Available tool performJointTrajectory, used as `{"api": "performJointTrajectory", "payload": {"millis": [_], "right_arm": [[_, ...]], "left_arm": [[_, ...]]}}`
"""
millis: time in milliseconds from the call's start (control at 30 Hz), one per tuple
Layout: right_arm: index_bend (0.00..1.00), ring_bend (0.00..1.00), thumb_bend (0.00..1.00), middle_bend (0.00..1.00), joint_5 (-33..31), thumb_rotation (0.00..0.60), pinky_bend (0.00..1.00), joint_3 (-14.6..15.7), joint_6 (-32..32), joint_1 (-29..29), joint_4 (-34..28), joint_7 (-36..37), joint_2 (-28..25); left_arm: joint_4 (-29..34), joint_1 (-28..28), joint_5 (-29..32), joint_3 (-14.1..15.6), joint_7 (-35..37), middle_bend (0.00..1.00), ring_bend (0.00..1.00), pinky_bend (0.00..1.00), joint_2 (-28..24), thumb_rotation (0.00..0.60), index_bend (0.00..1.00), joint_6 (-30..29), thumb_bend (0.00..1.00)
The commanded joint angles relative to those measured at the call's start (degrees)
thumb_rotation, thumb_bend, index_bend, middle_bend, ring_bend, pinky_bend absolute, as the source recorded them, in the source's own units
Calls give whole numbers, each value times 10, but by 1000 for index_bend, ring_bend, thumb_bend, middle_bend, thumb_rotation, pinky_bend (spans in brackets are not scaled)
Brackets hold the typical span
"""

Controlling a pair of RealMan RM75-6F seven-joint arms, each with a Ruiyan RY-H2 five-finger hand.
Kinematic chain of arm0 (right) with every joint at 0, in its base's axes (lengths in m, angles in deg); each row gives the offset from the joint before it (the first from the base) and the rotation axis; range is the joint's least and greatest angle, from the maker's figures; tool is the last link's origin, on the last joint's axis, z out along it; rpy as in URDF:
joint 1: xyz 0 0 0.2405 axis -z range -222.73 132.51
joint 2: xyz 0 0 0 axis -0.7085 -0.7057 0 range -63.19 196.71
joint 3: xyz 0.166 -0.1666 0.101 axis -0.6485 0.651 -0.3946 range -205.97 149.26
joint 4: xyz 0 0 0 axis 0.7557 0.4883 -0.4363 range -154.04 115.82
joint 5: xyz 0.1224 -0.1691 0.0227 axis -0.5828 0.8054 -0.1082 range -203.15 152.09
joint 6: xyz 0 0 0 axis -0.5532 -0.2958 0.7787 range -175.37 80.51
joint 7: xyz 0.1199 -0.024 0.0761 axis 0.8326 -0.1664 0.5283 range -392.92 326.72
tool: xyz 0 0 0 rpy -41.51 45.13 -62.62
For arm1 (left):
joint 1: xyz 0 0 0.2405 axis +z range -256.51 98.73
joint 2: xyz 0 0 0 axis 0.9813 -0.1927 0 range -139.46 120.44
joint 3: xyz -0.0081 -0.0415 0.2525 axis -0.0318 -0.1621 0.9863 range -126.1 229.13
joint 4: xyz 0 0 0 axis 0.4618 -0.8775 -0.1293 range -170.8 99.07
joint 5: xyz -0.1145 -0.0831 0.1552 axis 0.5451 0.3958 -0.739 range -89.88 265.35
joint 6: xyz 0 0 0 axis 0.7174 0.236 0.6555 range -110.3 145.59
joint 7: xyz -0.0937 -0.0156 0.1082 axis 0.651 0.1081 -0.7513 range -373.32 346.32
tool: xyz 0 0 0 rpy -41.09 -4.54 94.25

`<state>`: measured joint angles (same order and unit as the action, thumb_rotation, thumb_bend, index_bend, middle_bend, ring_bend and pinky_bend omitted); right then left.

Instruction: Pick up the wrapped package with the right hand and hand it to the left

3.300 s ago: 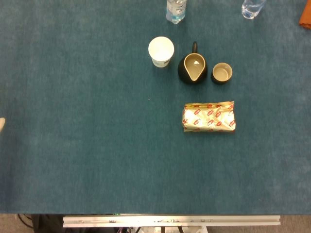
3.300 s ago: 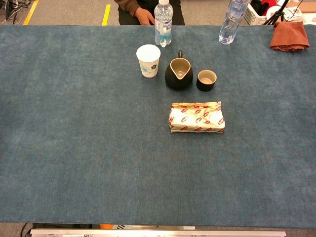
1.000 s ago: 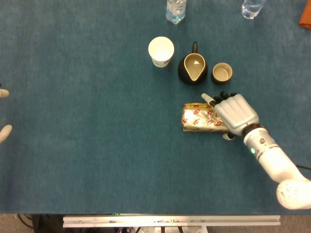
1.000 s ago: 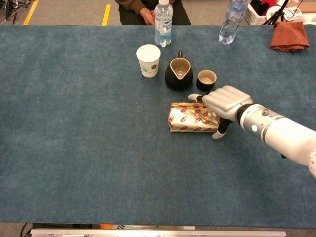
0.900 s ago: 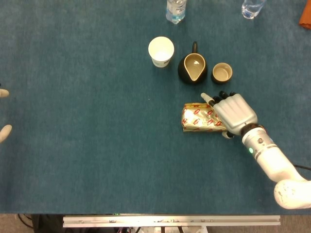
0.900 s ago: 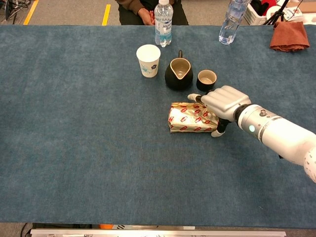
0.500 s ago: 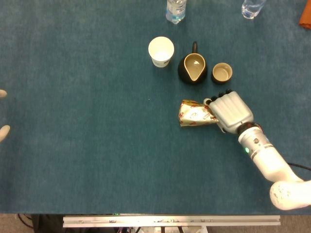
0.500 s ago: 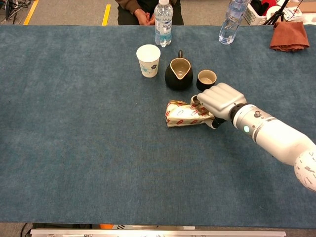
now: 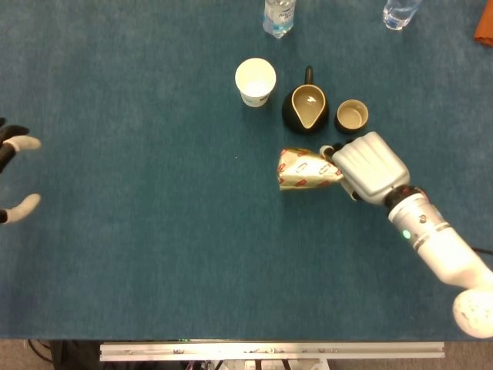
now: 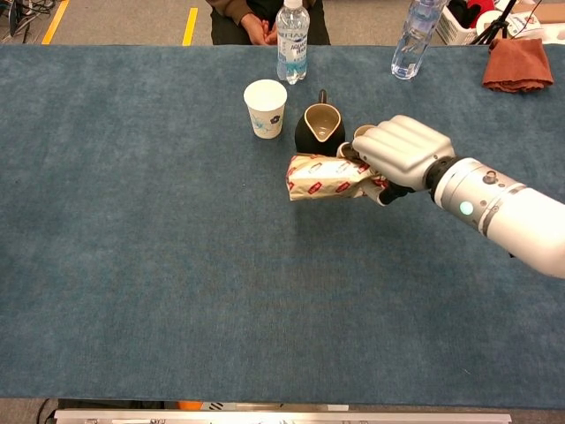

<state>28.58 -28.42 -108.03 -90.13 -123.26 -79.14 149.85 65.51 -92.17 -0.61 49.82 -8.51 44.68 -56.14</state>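
My right hand grips the right end of the wrapped package, a gold foil pack with red labels. The package hangs above the blue table, tilted, its free end pointing left. At the far left edge of the head view, the fingertips of my left hand show, spread apart with nothing between them. The chest view does not show the left hand.
Just behind the package stand a white paper cup, a black pitcher and a small dark cup. Two water bottles stand at the far edge, an orange cloth far right. A person sits beyond.
My right hand has closed on the package, lifted it off the table and carried it slightly left. The left hand's fingertips have come further into the head view.
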Motion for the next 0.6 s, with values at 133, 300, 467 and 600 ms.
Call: {"api": "performJointTrajectory", "payload": {"millis": [133,300,467,600], "right_arm": [[550,520,532,567,18,600,575,-36,25,-28,-61,19,-60],[550,520,532,567,1,600,575,-62,43,-56,-72,20,-67],[550,520,532,566,-28,600,575,-83,58,-89,-77,12,-57],[550,520,532,567,-66,600,575,-99,66,-115,-78,13,-40]], "left_arm": [[30,-50,-4,-13,44,214,116,236,-10,600,278,60,204],[56,-86,7,-26,78,213,116,236,-12,600,255,104,204],[65,-116,23,-38,107,213,116,236,-4,600,251,138,204],[54,-125,27,-46,107,213,121,237,24,600,251,131,204]]}}
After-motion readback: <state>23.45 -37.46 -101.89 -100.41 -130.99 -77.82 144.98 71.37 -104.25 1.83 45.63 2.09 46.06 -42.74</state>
